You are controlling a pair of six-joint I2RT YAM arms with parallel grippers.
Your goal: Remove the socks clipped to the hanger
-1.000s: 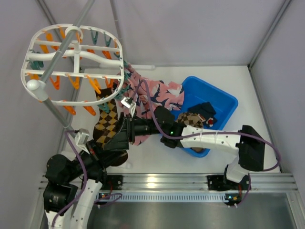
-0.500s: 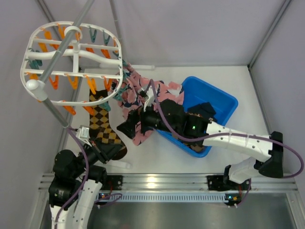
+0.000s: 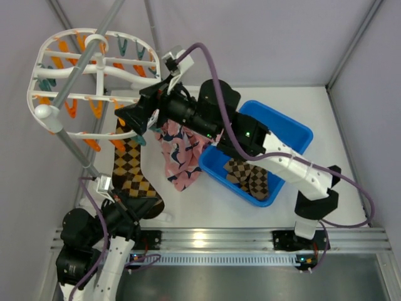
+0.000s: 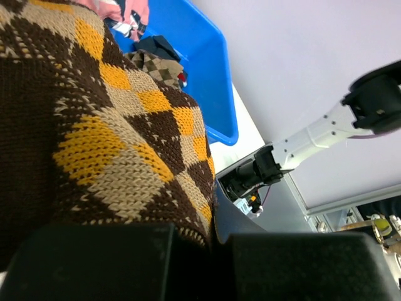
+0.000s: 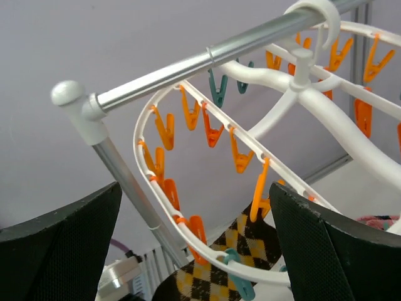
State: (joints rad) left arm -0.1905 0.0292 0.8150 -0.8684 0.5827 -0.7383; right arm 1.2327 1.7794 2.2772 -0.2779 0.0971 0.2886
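Observation:
The white oval hanger [image 3: 94, 69] hangs on a grey pole at upper left. A brown checkered sock [image 3: 128, 160] hangs from an orange clip on an inner bar. My left gripper [image 3: 135, 204] is shut on the sock's lower end [image 4: 113, 138], with fabric filling that view at the gripper [image 4: 200, 251]. My right gripper [image 3: 128, 118] is open and empty at the hanger's near-right rim. In its own view, the rim [image 5: 207, 244], orange clips and checkered sock [image 5: 250, 251] show between the gripper's [image 5: 194, 188] spread fingers. A pink sock [image 3: 178, 153] hangs under the right arm, its top hidden.
A blue bin [image 3: 294, 135] stands to the right with checkered socks [image 3: 247, 175] in it; the left wrist view [image 4: 194, 69] also shows a dark sock there. The grey pole [image 3: 75, 78] crosses the hanger and slants down to the table. Grey walls enclose the table.
My right arm rose from the pink sock beside the bin to the hanger's near-right rim. The pink sock now hangs straight down. My left gripper kept hold of the checkered sock.

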